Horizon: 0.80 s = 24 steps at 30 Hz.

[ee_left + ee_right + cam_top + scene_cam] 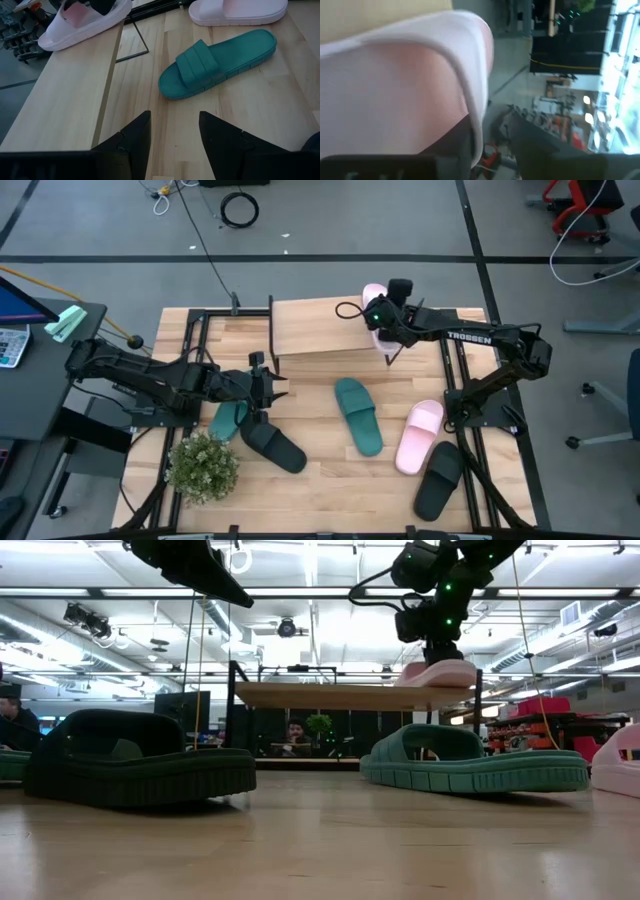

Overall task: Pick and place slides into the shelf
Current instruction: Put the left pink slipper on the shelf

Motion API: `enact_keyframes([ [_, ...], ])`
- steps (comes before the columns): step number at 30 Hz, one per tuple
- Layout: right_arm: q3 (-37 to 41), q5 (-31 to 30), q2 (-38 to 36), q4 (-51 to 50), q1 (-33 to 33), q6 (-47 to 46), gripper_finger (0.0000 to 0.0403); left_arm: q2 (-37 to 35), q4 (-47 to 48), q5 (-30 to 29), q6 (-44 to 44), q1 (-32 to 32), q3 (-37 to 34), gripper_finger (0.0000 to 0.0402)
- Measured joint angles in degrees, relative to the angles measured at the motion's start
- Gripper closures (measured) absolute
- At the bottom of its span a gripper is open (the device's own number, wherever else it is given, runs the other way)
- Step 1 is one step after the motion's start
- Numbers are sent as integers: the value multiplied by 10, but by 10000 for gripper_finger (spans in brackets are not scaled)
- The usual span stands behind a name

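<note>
One pale pink slide (373, 297) lies on the right end of the shelf (315, 330), its sole on the plank (330, 695). My right gripper (387, 328) hangs open over that pink slide (438, 673), one finger on each side of its rim (479, 117). A teal slide (358, 415), a second pink slide (418, 437) and a black slide (440, 480) lie on the table to the right. Another black slide (272, 445) and teal slide (228, 418) lie on the left, beside my open left gripper (265, 385), which touches nothing. My right gripper comes down from above onto the pink slide on the shelf's right end. A gap shows between the slide's rim (481, 135) and the outer finger (545, 150). The slide hides the other finger, so I cannot tell whether it touches.
A small potted plant (203, 467) stands at the table's near left corner. Black frame rails (455, 370) run along both sides of the table. Bare wood (280, 95) lies between the middle teal slide (220, 60) and the near edge.
</note>
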<state>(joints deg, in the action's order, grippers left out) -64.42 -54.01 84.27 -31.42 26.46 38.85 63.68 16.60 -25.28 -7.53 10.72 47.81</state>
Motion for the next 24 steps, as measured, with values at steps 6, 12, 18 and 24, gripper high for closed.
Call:
enact_keyframes([
  [6,0,-33,0,-2,0,0,248,0,0,0,11,0,0,230],
  [12,0,-32,0,-3,-10,3,248,0,0,0,13,0,0,230],
  [18,0,-32,0,-4,-32,17,249,0,0,0,14,0,0,230],
  [24,0,-33,-3,-4,-55,17,249,0,0,0,14,0,0,230],
])
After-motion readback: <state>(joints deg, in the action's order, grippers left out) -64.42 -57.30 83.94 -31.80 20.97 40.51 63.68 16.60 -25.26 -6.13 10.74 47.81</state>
